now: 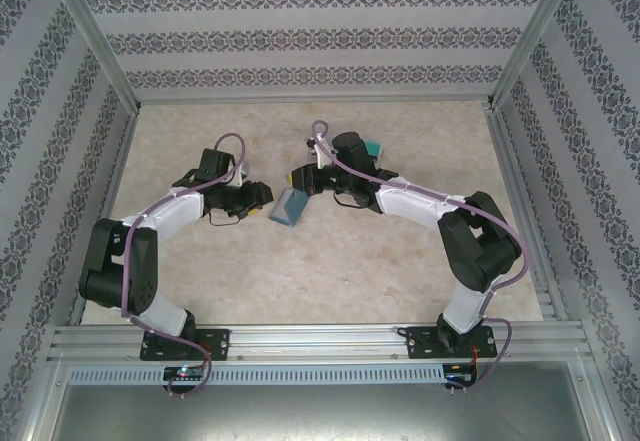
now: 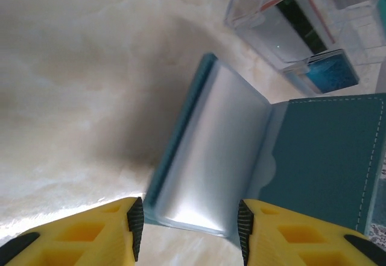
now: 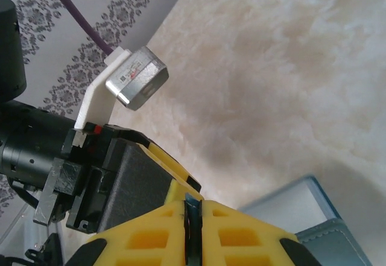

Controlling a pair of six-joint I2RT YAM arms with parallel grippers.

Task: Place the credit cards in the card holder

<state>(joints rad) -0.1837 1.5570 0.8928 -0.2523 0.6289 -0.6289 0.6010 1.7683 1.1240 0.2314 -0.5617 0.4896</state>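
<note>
The card holder [image 1: 289, 207] hangs open and tilted between the two grippers above the middle of the table. In the left wrist view its shiny grey inner leaf [image 2: 211, 151] and slate-blue stitched cover [image 2: 329, 157] fan apart. My left gripper [image 2: 190, 230] is open, its pads either side of the leaf's lower edge without pinching it. My right gripper [image 3: 193, 205] is shut on a thin blue edge of the card holder [image 3: 316, 209]. Beyond the holder, credit cards sit in a clear case: a white-grey one with a dark stripe [image 2: 280, 34] and a bright blue one [image 2: 329, 73].
A teal card [image 1: 373, 147] peeks out behind the right arm's wrist. The left gripper's body [image 3: 129, 187] and its camera [image 3: 137, 84] sit close to my right fingers. Patterned walls and metal rails [image 1: 110, 176] enclose the marble-look table.
</note>
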